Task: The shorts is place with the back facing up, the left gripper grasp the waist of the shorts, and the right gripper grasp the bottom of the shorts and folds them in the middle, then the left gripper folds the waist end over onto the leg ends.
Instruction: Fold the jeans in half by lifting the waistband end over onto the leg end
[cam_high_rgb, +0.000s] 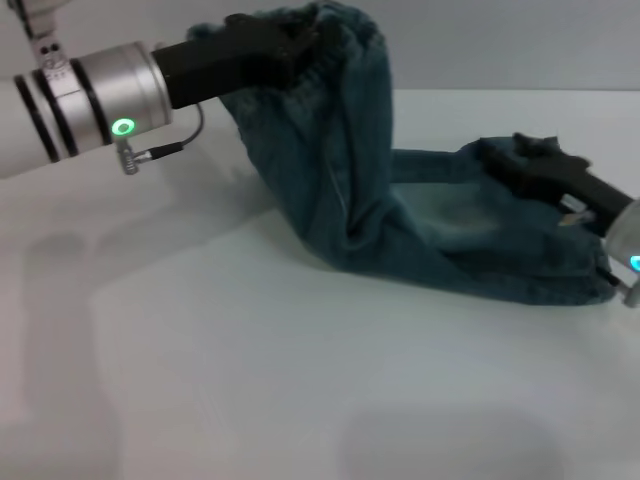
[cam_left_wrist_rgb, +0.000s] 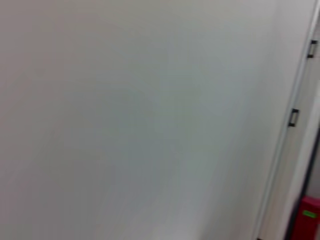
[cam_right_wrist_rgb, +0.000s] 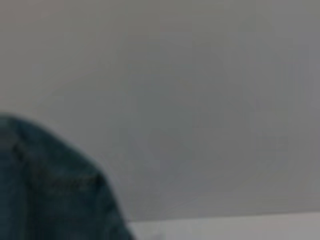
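The blue-green denim shorts (cam_high_rgb: 430, 225) lie folded lengthwise on the white table (cam_high_rgb: 250, 350). My left gripper (cam_high_rgb: 300, 42), on the arm with the green-lit silver cuff, is shut on the ruffled waist of the shorts (cam_high_rgb: 350, 45). It holds the waist high above the table at the back, so the cloth hangs down in a steep fold. At the right my right gripper (cam_high_rgb: 505, 155) is low at the bottom of the shorts (cam_high_rgb: 530, 275), part open at the denim there. A dark corner of the shorts (cam_right_wrist_rgb: 45, 190) shows in the right wrist view. The back pockets and embroidery are hidden.
Bare white table surface stretches across the front and left in the head view. The left wrist view shows a pale surface, a cabinet edge with black handles (cam_left_wrist_rgb: 294, 117) and a red object (cam_left_wrist_rgb: 307, 217) at its corner.
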